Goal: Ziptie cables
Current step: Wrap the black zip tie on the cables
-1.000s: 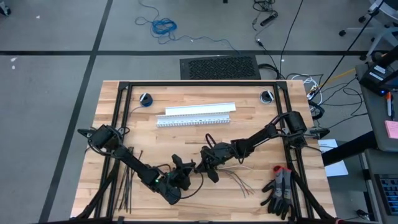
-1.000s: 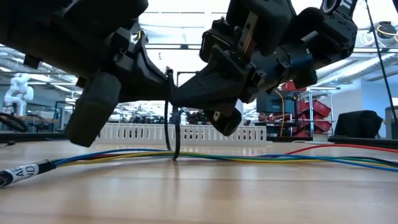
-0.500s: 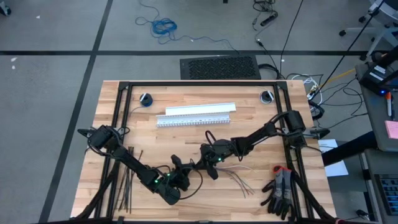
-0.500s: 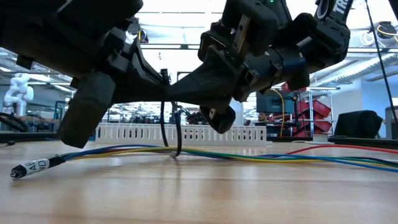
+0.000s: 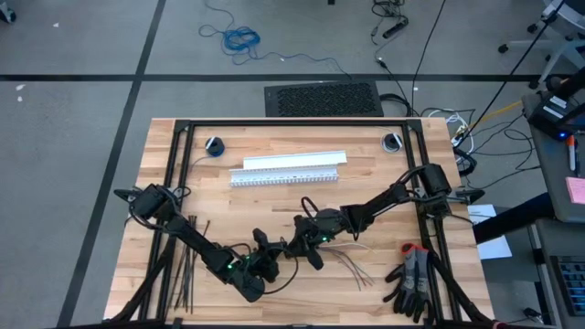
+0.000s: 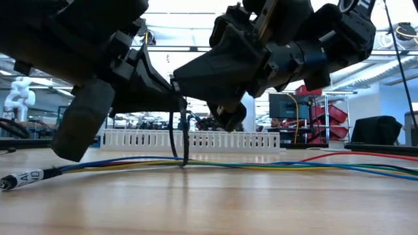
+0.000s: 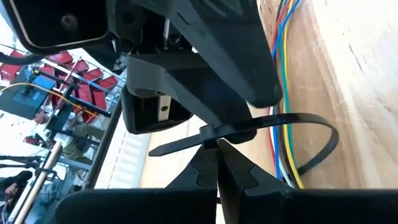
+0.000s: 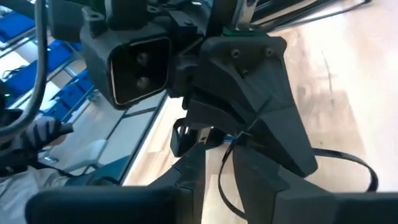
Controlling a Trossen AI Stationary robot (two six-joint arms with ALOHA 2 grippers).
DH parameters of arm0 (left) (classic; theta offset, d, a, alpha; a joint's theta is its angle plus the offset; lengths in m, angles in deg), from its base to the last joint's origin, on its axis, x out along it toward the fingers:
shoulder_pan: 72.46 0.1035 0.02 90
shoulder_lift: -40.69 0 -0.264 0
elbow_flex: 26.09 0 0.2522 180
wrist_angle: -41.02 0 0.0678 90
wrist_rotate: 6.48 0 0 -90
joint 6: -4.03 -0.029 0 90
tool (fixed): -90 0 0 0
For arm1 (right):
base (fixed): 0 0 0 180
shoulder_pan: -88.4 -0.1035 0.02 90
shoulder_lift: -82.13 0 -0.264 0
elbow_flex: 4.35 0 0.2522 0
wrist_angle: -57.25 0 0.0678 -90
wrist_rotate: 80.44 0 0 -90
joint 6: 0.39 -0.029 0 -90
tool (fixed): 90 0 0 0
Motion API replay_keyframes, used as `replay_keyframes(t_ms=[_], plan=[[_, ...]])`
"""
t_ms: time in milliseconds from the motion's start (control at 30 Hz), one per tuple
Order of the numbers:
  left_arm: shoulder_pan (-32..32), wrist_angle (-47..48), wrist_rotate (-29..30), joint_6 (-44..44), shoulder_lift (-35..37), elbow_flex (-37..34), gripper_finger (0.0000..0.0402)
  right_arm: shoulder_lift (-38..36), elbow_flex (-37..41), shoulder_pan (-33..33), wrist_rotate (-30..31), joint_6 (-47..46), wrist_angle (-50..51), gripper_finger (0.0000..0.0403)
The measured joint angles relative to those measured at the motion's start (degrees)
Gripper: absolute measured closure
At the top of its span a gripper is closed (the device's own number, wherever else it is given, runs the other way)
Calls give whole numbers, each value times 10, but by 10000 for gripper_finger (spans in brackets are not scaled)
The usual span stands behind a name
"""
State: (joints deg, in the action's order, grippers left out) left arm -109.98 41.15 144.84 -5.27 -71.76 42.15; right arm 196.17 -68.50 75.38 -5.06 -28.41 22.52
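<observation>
Tightening step: left gripper [image 7: 217,163] fingers clamped on looped ziptie [image 7: 311,140] around cables [image 6: 261,164]; right gripper [image 8: 219,163] fingers slightly apart. Next: regrip tail, pull.

Both arms reaching inward over the front half of the tabletop, meeting near the middle of the front edge. Left arm stretched from its base at the left edge, sloping toward the front centre, wrist bent, left gripper [image 5: 266,253] low over the wood with fingers [image 7: 205,171] pressed fully together, pinching a looped ziptie [image 7: 309,118]. Right arm extended from its base at the right edge, elbow raised, forearm angled down toward the centre. Right gripper [image 5: 306,245] tip to tip with the left one, fingers [image 8: 193,165] parted by a narrow gap, tilted downward in the low view.
</observation>
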Motion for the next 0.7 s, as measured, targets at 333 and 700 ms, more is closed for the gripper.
replay_keyframes(t_ms=[333,700], plan=[[0,0,2,1,0,0,401,-26,1,7,26,23,23,300],[1,6,-8,0,0,-1,401,-26,0,14,57,30,88,293]])
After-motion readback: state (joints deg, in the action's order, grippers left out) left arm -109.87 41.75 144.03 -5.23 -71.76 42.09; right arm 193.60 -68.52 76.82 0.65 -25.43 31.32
